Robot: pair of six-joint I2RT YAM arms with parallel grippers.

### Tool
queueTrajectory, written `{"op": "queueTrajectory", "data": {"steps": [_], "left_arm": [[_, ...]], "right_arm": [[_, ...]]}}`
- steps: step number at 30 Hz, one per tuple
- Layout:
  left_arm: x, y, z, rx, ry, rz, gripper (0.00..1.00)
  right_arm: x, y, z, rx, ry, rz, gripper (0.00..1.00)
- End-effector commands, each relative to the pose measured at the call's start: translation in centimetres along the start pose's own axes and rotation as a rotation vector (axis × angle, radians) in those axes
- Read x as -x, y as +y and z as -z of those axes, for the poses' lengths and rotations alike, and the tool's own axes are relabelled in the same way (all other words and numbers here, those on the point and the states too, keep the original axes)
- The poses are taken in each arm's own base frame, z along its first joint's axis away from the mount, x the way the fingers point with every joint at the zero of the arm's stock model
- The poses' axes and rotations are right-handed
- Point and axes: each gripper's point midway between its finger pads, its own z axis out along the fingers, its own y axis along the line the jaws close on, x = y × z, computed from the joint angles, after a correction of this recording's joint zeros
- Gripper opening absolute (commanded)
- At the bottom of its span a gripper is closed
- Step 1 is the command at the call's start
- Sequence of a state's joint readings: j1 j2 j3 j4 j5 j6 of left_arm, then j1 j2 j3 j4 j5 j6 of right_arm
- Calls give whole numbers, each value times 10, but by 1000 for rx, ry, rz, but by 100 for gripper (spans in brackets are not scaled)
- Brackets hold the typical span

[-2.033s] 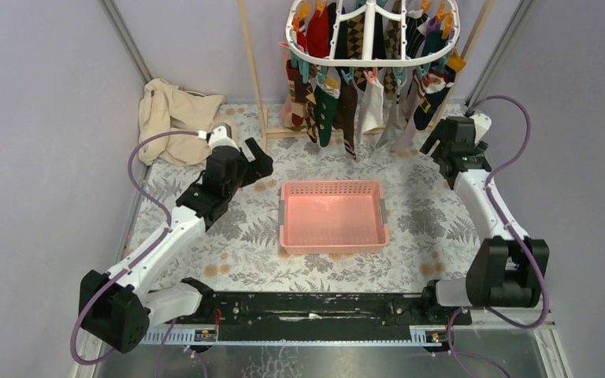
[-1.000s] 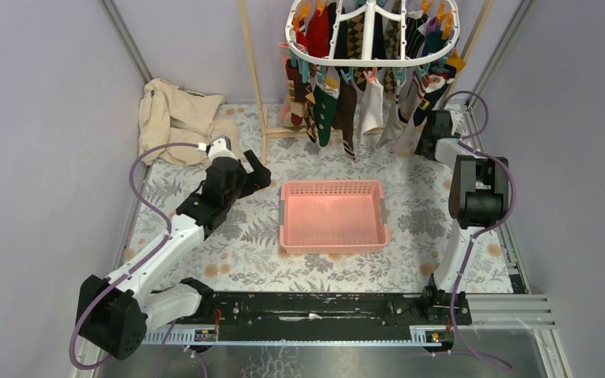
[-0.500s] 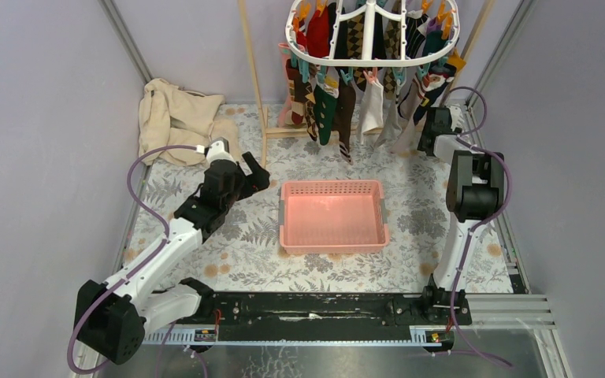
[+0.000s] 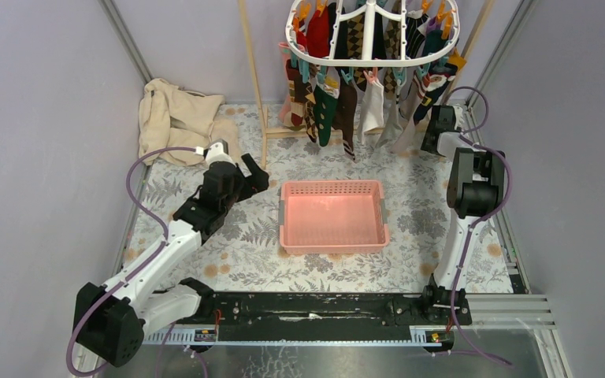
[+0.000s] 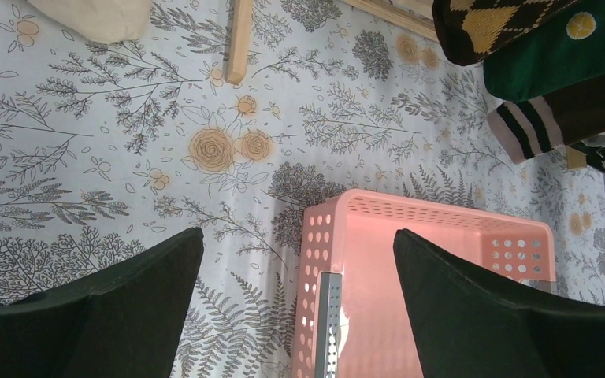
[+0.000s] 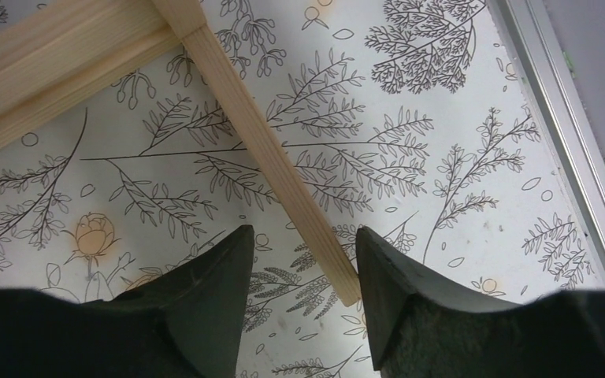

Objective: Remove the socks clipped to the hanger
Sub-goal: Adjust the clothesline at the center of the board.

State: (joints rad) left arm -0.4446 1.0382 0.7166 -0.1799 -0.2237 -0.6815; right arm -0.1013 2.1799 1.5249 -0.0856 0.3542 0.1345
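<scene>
The white oval hanger (image 4: pixel 372 38) hangs at the back centre, with several socks (image 4: pixel 345 98) clipped round its rim. In the left wrist view, sock toes show at the upper right: a green one (image 5: pixel 567 55), an argyle one (image 5: pixel 496 27) and a striped brown one (image 5: pixel 567 118). My left gripper (image 4: pixel 254 177) (image 5: pixel 297 233) is wide open over the mat just off the back-left corner of the pink basket (image 5: pixel 425 213), well short of the socks. My right gripper (image 4: pixel 435 126) (image 6: pixel 304 230) points down beside the rightmost socks. It is open and holds nothing, and a wooden foot (image 6: pixel 260 142) lies on the floor below it.
The pink basket (image 4: pixel 332 186) sits mid-table. A wooden pole frame (image 4: pixel 250 71) carries the hanger, and its base bar (image 4: pixel 283 132) rests on the floral mat. A beige cloth (image 4: pixel 175 118) is heaped at the back left. A metal rail (image 6: pixel 567 134) edges the mat on the right.
The right arm has folded upright and its wrist has drifted back toward the right-hand socks, with the jaws a little narrower. The left arm has eased slightly toward the near side.
</scene>
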Motion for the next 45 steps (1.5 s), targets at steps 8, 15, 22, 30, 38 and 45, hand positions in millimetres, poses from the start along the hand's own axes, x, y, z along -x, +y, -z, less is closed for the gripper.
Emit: {"op": "queueTrajectory", "data": {"steps": [8,15,22,30,38,45], "left_arm": [[3,-5,6,-35,-25,6,99],[1,-9,8,-52,-20,17,99],[-1,-12,11,-65,-19,19,99],[-1,-18,13,-78,-19,14,99],[2,-20,16,-70,-19,-5,99],[4,-21,18,-58,-13,-19,99]], "right_arm": [[-6,10,12,71,46,-57,40],[-26,7,29,91,66,-87,33],[-32,-1,47,85,83,-85,33],[-38,-2,72,96,92,-81,34],[-36,-14,91,62,80,-81,52],[-32,-23,110,58,33,-121,68]]}}
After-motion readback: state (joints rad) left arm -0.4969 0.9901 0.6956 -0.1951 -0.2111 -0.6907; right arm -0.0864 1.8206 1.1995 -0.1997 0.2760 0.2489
